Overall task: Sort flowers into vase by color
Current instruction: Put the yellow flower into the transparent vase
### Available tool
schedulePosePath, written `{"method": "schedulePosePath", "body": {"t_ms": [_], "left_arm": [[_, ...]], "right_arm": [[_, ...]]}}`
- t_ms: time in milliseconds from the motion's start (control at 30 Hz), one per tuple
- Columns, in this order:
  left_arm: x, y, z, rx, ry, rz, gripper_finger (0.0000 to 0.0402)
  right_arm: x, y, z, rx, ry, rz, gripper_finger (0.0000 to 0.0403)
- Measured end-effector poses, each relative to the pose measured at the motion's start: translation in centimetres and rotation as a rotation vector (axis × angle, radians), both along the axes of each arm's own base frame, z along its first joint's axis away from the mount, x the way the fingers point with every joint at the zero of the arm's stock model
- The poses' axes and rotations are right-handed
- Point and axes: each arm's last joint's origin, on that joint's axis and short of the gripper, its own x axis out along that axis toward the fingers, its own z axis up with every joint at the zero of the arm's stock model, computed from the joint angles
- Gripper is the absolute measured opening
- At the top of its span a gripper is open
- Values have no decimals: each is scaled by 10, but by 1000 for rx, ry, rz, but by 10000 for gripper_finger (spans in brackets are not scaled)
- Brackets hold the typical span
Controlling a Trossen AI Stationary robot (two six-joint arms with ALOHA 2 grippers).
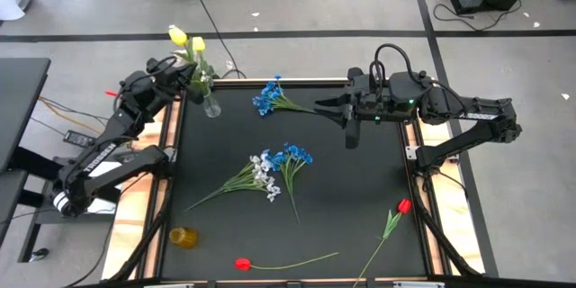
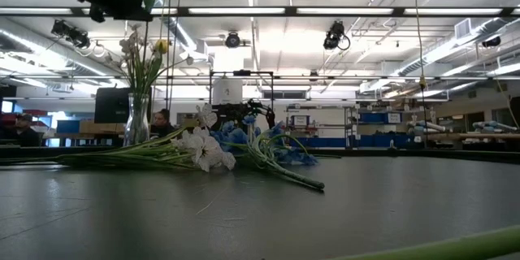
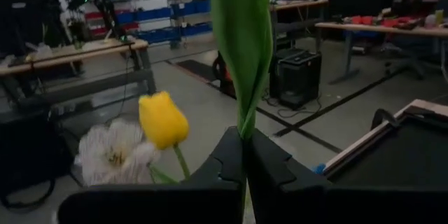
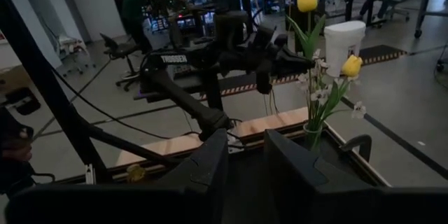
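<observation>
My left gripper (image 3: 245,175) is pinched shut on a yellow tulip (image 1: 178,34) stem above the clear vase (image 1: 210,103) at the table's far-left corner; a skewed release could tip the vase, while the part-spread right gripper (image 1: 335,108) waits beyond, near the blue flowers (image 1: 266,97).

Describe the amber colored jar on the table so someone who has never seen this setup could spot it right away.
Start with the black table seen from above and go to its near left corner, on the left arm's side. The small amber jar stands there at the mat's edge, left of a red tulip lying flat. It is the only amber container; the clear vase holding yellow tulips stands at the far left corner.
</observation>
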Motion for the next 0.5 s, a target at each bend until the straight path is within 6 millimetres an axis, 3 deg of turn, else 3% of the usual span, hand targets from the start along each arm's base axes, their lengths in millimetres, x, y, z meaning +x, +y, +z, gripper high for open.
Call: {"method": "schedulePosePath", "body": {"t_ms": [500], "left_arm": [[0, 11, -44, -118, -36, 23, 13]], "right_arm": [[0, 0, 0, 0, 0, -1, 103]]}}
